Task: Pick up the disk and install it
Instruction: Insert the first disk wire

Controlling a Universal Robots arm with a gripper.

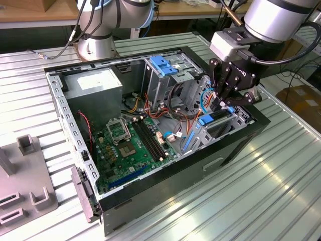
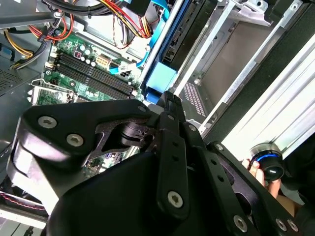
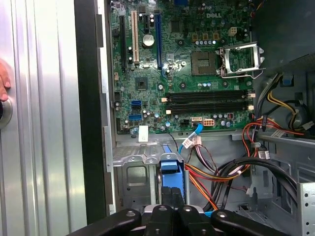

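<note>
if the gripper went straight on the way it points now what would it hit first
Most likely the disk, by its blue frame, in the drive bay below the gripper; the gap is unclear.

Silver arm, white wrist block, black screw-studded pincer.

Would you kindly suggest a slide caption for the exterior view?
Black robot gripper at the blue-framed flat disk inside the open black computer case on a slatted metal table.
</note>
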